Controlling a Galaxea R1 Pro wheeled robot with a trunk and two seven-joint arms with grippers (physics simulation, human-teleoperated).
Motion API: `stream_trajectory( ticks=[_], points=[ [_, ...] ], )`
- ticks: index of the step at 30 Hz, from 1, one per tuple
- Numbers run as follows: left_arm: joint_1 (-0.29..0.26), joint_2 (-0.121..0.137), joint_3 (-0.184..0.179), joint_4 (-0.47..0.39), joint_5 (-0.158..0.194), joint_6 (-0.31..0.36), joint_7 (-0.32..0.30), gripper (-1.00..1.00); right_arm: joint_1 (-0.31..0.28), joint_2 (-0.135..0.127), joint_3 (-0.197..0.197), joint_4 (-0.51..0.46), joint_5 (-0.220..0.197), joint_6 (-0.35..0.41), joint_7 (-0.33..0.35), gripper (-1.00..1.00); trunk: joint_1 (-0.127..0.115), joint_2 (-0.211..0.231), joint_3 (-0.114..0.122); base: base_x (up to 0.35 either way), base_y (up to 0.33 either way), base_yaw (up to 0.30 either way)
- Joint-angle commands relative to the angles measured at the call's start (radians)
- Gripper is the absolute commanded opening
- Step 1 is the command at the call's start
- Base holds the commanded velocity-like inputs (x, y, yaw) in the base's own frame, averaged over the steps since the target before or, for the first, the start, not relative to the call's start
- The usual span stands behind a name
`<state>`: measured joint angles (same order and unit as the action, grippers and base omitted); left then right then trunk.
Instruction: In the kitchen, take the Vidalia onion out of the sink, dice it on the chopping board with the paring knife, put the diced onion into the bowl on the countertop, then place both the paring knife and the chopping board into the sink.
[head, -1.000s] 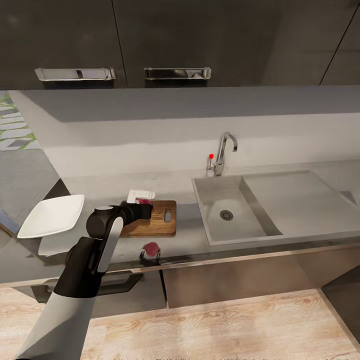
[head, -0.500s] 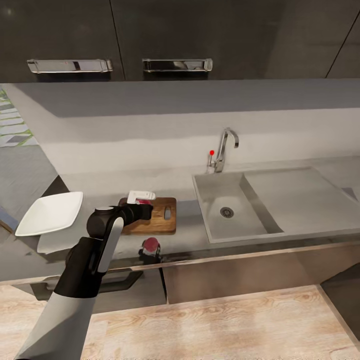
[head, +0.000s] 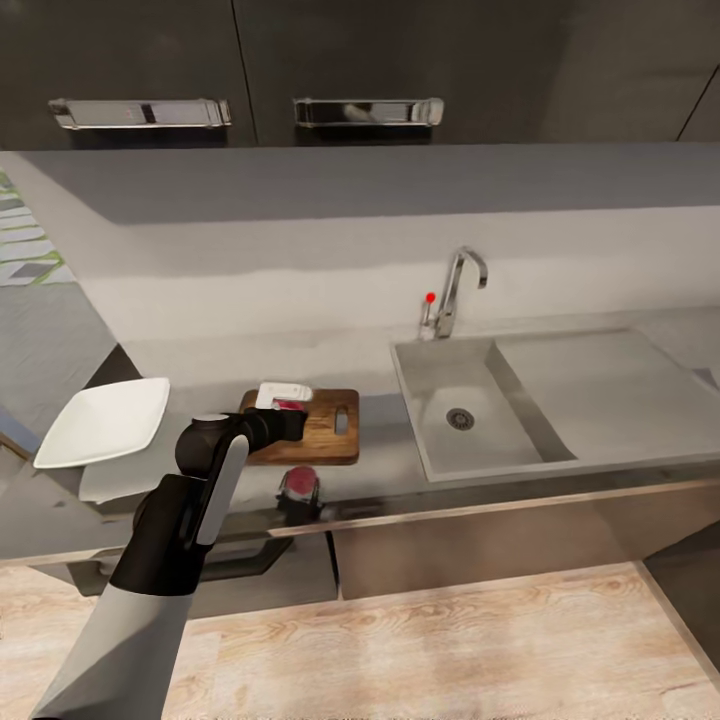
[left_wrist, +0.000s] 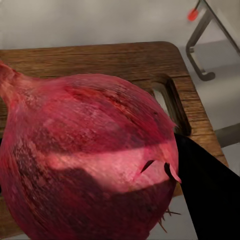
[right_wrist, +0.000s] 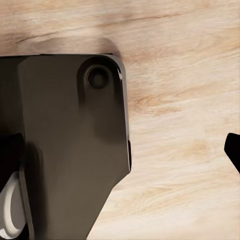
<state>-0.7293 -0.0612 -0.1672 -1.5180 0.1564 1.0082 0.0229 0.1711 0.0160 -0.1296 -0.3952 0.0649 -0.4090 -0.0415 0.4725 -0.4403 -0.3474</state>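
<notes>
Head view: your left hand (head: 287, 412) hovers over the board's (head: 318, 440) left end, with the onion (head: 290, 405) showing red at its tip. The board lies mid-tabletop (head: 380, 455), left of the sink (head: 470, 440); the bowl (head: 105, 420) sits near the tabletop's left edge. The onion's red reflection shows at the front edge.

Left wrist view: the onion (left_wrist: 90, 155) sits clamped between the fingers, above the board (left_wrist: 100, 57) beside its slot.

Right wrist view: you see floor (right_wrist: 175, 125) and the robot's base (right_wrist: 65, 140); whether that hand is clenched I cannot tell.

Release too high and the round onion may roll off the board toward the front edge.
</notes>
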Motion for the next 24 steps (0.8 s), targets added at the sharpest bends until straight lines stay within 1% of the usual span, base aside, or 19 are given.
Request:
stream_trajectory(
  ticks=[1, 10, 17, 24],
  points=[
    [-0.001, 0.0, 0.0, 0.0, 0.004, 0.004, 0.003, -1.0, 0.001, 0.001, -0.004, -0.002, 0.007, -0.001, -0.003, 1.0, 0.0, -0.002, -0.003, 0.0, 0.062, 0.0],
    [-0.001, 0.0, -0.001, 0.0, 0.003, 0.004, 0.003, -1.0, 0.001, 0.001, -0.004, -0.002, 0.007, -0.001, -0.003, 1.0, 0.0, -0.002, -0.01, 0.001, 0.012, 0.0],
    [-0.001, 0.0, -0.001, 0.003, 0.003, 0.004, 0.003, -1.0, 0.001, 0.001, -0.004, -0.002, 0.007, -0.001, -0.003, 1.0, 0.0, -0.002, -0.01, 0.189, 0.0, 0.0],
    [-0.001, 0.0, -0.002, 0.004, 0.003, 0.004, 0.003, -1.0, 0.001, 0.001, -0.004, -0.002, 0.007, -0.001, -0.003, 1.0, 0.0, -0.002, -0.011, 0.018, 0.0, 0.0]
  ],
)
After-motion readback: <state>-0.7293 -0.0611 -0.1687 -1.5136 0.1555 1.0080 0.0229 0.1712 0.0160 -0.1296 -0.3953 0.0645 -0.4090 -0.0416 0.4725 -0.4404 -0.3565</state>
